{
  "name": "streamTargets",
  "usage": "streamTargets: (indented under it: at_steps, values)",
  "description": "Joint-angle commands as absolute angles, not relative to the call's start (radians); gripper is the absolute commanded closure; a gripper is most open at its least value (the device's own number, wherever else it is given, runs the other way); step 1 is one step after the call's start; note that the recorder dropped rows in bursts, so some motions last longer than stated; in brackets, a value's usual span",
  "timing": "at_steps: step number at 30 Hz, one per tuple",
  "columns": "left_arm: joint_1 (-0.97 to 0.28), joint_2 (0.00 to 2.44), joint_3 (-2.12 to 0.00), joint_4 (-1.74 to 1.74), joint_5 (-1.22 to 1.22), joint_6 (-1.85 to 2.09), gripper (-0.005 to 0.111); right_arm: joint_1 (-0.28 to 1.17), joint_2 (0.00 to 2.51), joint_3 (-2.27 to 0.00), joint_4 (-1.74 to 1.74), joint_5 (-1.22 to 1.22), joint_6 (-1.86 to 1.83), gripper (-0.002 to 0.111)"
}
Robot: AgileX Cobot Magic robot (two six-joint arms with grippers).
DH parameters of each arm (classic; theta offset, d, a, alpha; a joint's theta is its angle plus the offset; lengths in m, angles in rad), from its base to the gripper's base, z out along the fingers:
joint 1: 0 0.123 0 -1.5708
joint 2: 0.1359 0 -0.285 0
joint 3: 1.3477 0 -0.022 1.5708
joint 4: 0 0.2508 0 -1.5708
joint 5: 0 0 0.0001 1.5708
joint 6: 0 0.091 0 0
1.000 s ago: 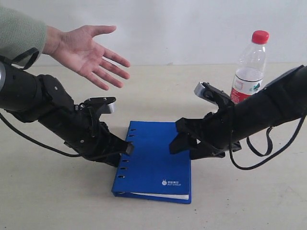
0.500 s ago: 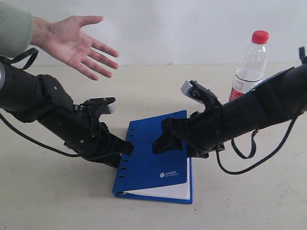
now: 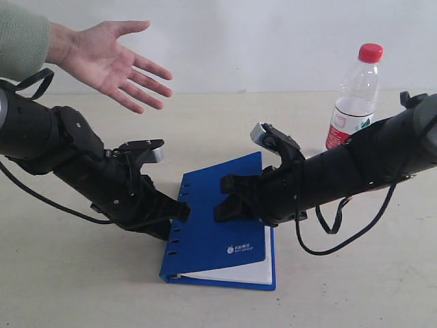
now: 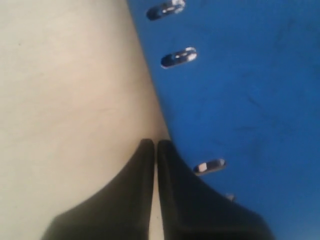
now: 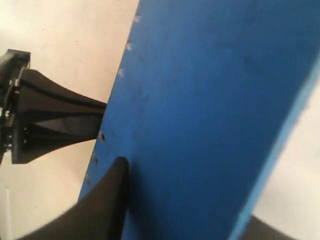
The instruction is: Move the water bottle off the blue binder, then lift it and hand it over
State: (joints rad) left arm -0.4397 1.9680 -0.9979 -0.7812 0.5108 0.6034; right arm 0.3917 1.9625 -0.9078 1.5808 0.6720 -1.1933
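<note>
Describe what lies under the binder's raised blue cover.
White pages show along the near edge beneath the binder cover. Farther in, the cover and the right arm's fingers gripping it hide whatever else is there.

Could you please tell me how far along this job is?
Done: the clear, red-capped plastic water bottle stands upright, off the bright blue ring binder. In hand: the right gripper has its jaws around the binder's raised free edge; the left gripper, jaws shut, sits at the spine. Left: lifting it clear and passing it to the person's open hand.
</note>
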Motion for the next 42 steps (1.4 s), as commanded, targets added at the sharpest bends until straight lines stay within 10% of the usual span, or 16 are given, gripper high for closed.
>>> streamTargets:
  at_steps: [1,18,29,42]
  values:
    - [-0.440,1.971,-1.001,-0.796,0.525,0.621,0.102,0.399,1.974,-0.908,1.569,0.670,-1.244,0.104]
    - [-0.440,1.955,-0.999,-0.796,0.324,0.672,0.102,0.399,1.872,-0.904,1.582,0.595,-1.558,0.108]
    - [-0.449,1.776,-0.918,-0.807,0.157,0.870,0.065,0.399,1.798,-0.839,1.682,0.478,-1.814,0.109]
    - [-0.334,1.716,-0.867,-1.744,0.617,1.891,0.065,0.479,1.706,-0.817,1.744,0.274,-2.016,0.109]
